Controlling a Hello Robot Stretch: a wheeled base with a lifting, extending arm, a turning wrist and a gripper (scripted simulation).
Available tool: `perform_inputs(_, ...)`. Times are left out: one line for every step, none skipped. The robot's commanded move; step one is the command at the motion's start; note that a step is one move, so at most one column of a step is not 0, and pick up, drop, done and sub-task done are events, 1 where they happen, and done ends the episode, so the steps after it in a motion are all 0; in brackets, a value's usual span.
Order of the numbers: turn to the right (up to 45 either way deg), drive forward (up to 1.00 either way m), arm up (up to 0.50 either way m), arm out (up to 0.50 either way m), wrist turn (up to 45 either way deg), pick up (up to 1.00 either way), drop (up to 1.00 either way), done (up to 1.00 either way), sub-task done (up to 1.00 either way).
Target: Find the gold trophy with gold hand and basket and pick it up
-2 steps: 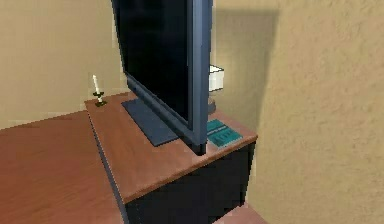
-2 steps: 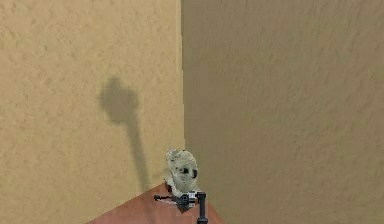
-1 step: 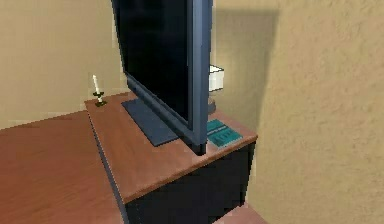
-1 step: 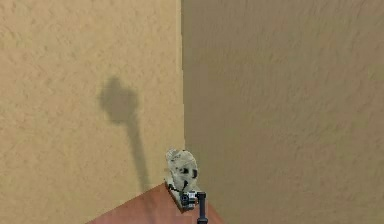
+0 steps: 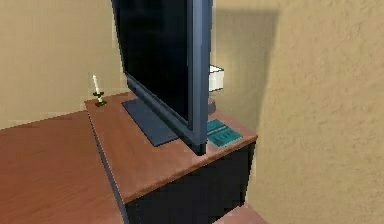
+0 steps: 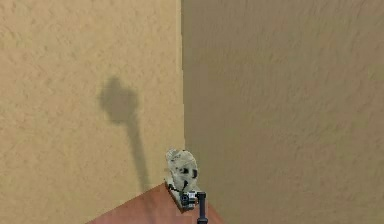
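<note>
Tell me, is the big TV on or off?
Off, it looks like: the TV screen on the wooden stand is dark all over, with no picture on it.

text: none legible | labels: none | numbers: none | signs: none | views checked: forward, arm side
</note>
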Motion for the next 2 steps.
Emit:
perform_inputs(0.0, 0.00, 0.10, 0.00, 0.0, 0.00, 0.00, 0.00, 0.00)
perform_inputs(0.0, 0.00, 0.00, 0.00, 0.0, 0.00, 0.00, 1.00, 0.00)
